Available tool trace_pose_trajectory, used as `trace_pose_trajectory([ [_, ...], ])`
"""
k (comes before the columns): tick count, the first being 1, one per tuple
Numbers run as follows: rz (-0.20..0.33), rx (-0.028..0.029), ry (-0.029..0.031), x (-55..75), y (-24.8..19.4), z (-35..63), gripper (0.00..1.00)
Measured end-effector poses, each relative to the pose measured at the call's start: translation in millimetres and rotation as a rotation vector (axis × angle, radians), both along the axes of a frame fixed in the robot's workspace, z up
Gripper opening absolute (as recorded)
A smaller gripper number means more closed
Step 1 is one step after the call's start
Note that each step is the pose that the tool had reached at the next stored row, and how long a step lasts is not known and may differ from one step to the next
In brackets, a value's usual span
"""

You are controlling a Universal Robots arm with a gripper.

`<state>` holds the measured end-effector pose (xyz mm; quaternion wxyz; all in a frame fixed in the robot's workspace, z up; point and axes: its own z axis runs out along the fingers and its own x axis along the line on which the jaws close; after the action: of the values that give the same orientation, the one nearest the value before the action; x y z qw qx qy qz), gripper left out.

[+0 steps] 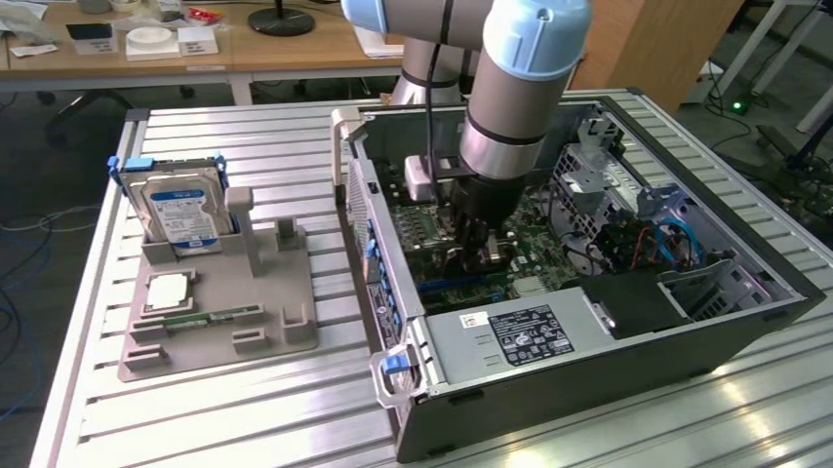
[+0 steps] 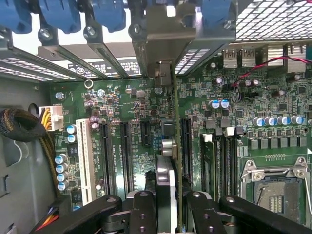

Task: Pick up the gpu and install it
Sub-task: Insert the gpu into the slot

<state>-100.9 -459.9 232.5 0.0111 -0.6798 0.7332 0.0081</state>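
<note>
- The tool (image 2: 168, 214) sits closest to the wrist camera: two black fingers (image 2: 142, 212) closed on the gpu (image 2: 170, 146), one on each flat side of the card.
- The gpu is seen edge-on, standing upright over the motherboard (image 2: 126, 112), its silver end bracket (image 2: 163, 41) up against the case's rear slot openings.
- Whether the card's edge is seated in a slot cannot be told.
- On the motherboard beside the gpu: one white expansion slot (image 2: 85, 161), three black slots (image 2: 124, 151) next to it, and one empty processor socket (image 2: 275, 190) on the card's other side.
- In the exterior view, the tool (image 1: 471, 249) reaches down into the one open computer case (image 1: 586, 331), which lies on the slatted metal table (image 1: 234, 409).
- Inside the case, one silver-grey power supply (image 1: 521, 336) lies near the front edge.
- On the table, to the exterior view's left of the case, stands one grey parts holder (image 1: 248, 292).
- The holder carries one hard drive (image 1: 179, 214) standing upright, one processor chip (image 1: 171, 291) lying flat, and one narrow green memory stick (image 1: 215, 318).
</note>
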Motion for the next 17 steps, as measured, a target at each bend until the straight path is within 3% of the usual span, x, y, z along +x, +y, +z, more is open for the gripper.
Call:
trace_pose_trajectory([
  [17,0.000,0.0001,0.0000,0.0,-0.1,-1.6,0.28],
])
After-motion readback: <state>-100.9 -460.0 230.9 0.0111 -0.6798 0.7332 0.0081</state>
